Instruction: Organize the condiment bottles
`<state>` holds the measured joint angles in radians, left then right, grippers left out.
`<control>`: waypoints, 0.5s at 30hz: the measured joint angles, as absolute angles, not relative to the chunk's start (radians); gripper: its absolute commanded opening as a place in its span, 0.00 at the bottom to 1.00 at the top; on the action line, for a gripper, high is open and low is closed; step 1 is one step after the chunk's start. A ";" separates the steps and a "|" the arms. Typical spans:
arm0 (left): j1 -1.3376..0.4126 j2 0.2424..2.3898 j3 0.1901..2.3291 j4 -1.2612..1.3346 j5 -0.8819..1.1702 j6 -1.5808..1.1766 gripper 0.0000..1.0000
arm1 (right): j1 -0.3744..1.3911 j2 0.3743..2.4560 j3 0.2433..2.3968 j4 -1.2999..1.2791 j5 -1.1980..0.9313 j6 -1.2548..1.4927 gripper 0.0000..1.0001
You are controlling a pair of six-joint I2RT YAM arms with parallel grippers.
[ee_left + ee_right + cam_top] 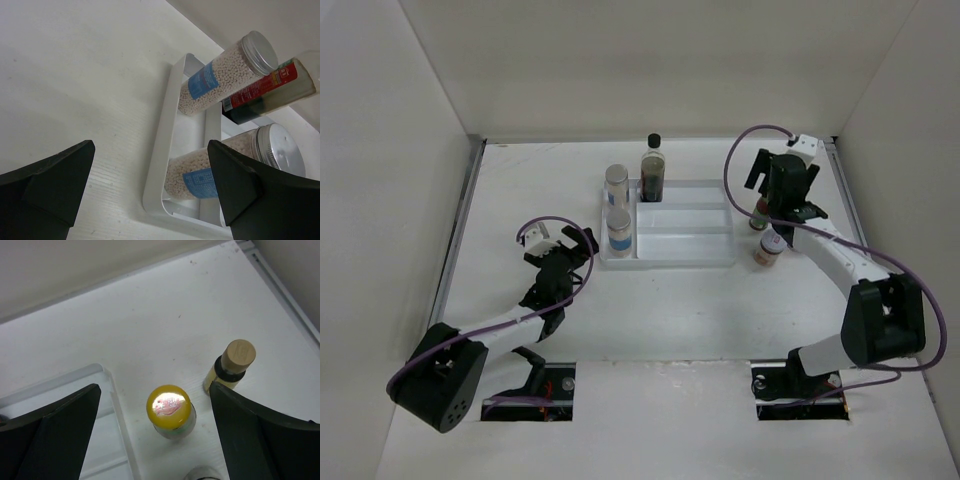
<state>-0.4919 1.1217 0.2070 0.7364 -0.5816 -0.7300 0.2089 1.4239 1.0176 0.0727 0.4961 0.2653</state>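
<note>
Since two jars (617, 181) and dark bottle (653, 172) sit in tray (710, 226), right claw (155, 387) hangs released over yellow-capped bottle (169, 408), likely next; left claw (151, 146) spread too.

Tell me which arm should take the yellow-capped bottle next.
Right. The right gripper, open, brackets the yellow-capped bottle, standing just outside the white tray; the left gripper is on the tray's opposite side, facing the grey-lidded jars.

Left fingers (50, 185), right fingers (50, 435) — both wide apart

No readable text: blurred blue labels on grey-lidded jars (215, 80), red label on dark bottle (262, 87).
</note>
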 measured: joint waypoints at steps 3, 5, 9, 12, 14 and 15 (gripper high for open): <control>-0.492 1.127 0.207 0.737 -0.578 -0.731 1.00 | 0.208 1.462 1.019 0.067 0.479 0.266 0.84; -0.492 1.135 0.208 0.736 -0.573 -0.733 1.00 | 0.206 1.483 1.023 0.065 0.472 0.268 0.78; -0.492 1.137 0.209 0.736 -0.566 -0.734 1.00 | 0.192 1.509 1.032 0.064 0.467 0.270 0.58; -0.492 1.139 0.210 0.736 -0.563 -0.735 1.00 | 0.180 1.514 1.033 0.064 0.468 0.271 0.36; -0.492 1.140 0.210 0.736 -0.562 -0.737 1.00 | 0.174 1.513 1.033 0.065 0.473 0.275 0.29; -0.492 1.141 0.210 0.736 -0.562 -0.738 1.00 | 0.173 1.513 1.033 0.067 0.477 0.273 0.28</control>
<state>-0.4919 1.1412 0.2104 0.7364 -0.5625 -0.7376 0.1734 1.5131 1.0328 0.0669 0.4767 0.2733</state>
